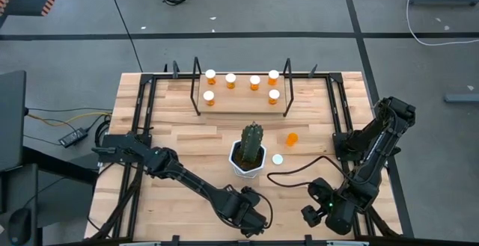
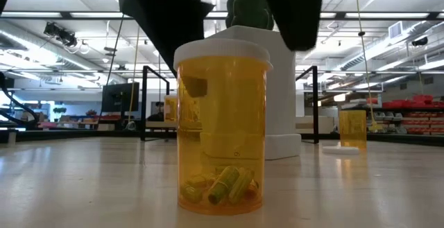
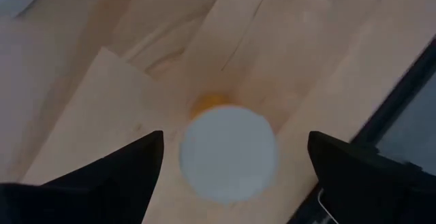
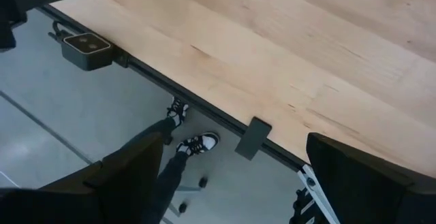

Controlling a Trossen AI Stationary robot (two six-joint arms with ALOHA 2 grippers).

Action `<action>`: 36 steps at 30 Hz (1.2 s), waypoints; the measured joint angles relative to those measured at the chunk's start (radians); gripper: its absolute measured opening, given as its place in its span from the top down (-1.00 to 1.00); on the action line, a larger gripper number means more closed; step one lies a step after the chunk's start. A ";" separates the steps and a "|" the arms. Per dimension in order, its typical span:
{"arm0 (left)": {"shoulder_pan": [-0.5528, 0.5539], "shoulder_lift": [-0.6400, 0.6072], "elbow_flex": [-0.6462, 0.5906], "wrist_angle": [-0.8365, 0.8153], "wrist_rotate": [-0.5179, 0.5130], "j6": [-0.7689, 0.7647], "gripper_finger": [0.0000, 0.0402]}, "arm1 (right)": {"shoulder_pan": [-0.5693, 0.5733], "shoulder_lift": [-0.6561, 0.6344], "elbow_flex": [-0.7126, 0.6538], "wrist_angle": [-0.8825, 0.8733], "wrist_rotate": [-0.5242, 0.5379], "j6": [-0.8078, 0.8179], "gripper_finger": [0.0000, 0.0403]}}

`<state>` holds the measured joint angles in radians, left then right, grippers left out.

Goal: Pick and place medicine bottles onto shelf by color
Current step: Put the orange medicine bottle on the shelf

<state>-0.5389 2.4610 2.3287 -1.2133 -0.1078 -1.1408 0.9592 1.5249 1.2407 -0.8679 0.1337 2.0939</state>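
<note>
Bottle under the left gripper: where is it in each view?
High view: hidden beneath the left gripper, near the table's front edge.
Low view: the big capped medicine bottle at centre, pills inside.
Left wrist view: its white cap between the open fingers.
Right wrist view: not in it.
Shared landmark: the cactus pot, behind the bottle.

My arms [image 1: 191,180] are dark, jointed, matte; black cable [image 1: 296,173] loops off right arm [image 1: 374,145]; fingers [image 3: 102,183] are black wedges.
</note>
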 joint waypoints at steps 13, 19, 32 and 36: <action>0.005 0.011 0.000 -0.003 0.008 0.000 -0.60 | 0.000 0.000 0.000 -0.001 -0.004 -0.003 -0.84; 0.006 0.012 0.000 -0.003 0.019 0.001 -0.50 | 0.000 0.000 0.000 -0.001 -0.004 -0.004 -0.84; 0.001 0.053 0.000 -0.004 0.072 0.008 -0.29 | 0.000 0.000 0.000 0.000 -0.005 -0.005 -0.84; 0.000 0.053 0.000 -0.002 0.073 0.008 -0.24 | 0.000 0.000 0.000 -0.001 -0.005 -0.008 -0.84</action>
<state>-0.5385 2.5141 2.3287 -1.2156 -0.0349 -1.1324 0.9588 1.5249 1.2407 -0.8684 0.1291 2.0855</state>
